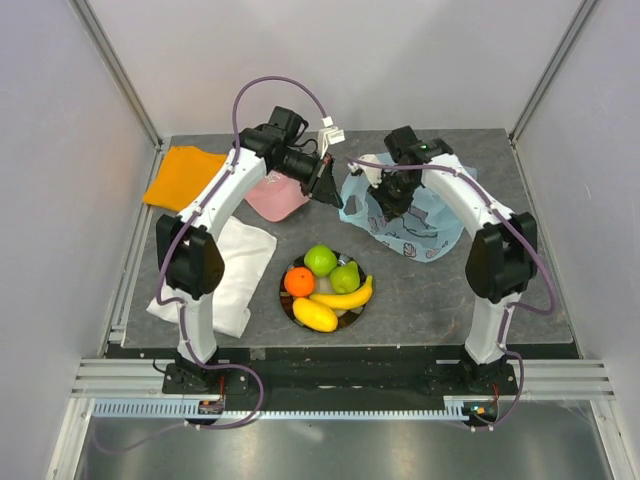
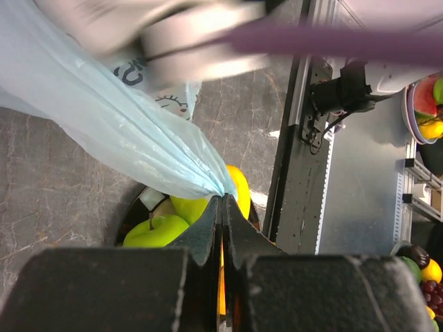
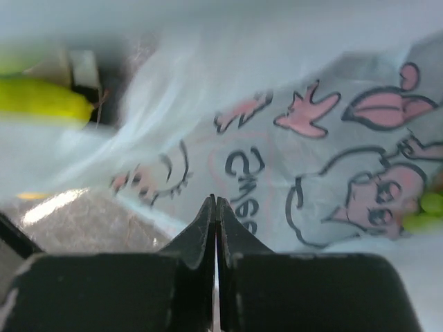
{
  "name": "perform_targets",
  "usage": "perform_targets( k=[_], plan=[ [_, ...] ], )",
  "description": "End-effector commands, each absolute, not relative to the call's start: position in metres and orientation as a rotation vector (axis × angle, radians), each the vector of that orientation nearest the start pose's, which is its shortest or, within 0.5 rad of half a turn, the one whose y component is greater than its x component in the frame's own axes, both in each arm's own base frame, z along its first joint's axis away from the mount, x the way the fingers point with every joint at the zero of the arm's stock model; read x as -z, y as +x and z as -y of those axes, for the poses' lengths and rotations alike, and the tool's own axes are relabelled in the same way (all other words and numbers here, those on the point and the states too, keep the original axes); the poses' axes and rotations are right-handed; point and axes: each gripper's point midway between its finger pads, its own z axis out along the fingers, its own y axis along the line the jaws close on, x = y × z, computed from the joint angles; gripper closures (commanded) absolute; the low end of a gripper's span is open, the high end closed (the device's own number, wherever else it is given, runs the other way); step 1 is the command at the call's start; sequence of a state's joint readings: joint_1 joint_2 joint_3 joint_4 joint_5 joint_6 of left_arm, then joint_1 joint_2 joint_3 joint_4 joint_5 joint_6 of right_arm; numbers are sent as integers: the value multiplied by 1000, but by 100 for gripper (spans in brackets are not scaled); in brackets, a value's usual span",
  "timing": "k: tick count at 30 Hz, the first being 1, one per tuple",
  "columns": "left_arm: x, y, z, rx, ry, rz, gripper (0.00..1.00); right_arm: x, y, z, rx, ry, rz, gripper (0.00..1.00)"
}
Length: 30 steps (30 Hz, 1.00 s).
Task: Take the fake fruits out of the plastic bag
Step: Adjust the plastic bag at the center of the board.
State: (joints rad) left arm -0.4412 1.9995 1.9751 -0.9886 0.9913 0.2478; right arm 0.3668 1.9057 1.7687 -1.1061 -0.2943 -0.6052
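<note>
Blue plastic bag (image 2: 104, 117) | left gripper (image 2: 223, 200) clamped on its film, right gripper shut on nothing | I should reach in with the right gripper and take the grapes (image 3: 429, 204) out.

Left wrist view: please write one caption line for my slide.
Left pincer pinches a gathered fold of the light-blue plastic bag, with the fruit plate beyond it.
</note>
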Motion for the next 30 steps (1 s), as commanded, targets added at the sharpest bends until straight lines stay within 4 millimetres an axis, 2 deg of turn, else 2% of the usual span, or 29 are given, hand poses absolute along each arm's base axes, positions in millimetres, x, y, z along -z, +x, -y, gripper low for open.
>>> perform_targets(
  k=[1,3,7,8,9,10,13,15,16,18,19,24,26,29,30],
  plan=[
    [-258,322,323,1391,1157,-2044,99,-127,407,-185,-298,-1225,-2380,100],
    [-259,322,324,1402,1157,-2042,98,-118,424,-173,-175,-1139,-2411,100],
    [-266,312,324,1428,1174,-2020,98,-109,478,-142,9,-851,-2412,100],
    [-267,310,323,1435,1173,-2018,98,-107,488,-122,72,-772,-2433,100],
    [-273,306,323,1448,1180,-1998,98,-95,496,-108,118,-704,-2475,100],
    [-277,303,323,1457,1185,-1986,99,-99,508,-87,159,-618,-2479,100],
    [-284,292,321,1495,1197,-1958,98,-95,523,-40,258,-452,-2512,100],
    [-288,287,322,1522,1208,-1938,98,-100,524,-20,293,-404,-2510,100],
    [-289,285,321,1527,1212,-1931,99,-99,522,-4,301,-366,-2522,100],
    [-290,279,324,1542,1229,-1919,98,-104,517,8,275,-337,-2526,64],
    [-290,276,325,1543,1237,-1916,99,-101,512,15,238,-322,-2545,56],
    [-288,264,331,1560,1280,-1901,98,-100,495,22,190,-276,-2570,54],
    [-287,259,332,1564,1295,-1900,99,-95,491,22,188,-266,-2584,49],
    [-278,249,334,1531,1336,-1921,98,-102,489,19,167,-247,-2574,49],
    [-272,250,333,1462,1361,-1932,98,-115,483,19,161,-244,-2569,50]
  ],
)
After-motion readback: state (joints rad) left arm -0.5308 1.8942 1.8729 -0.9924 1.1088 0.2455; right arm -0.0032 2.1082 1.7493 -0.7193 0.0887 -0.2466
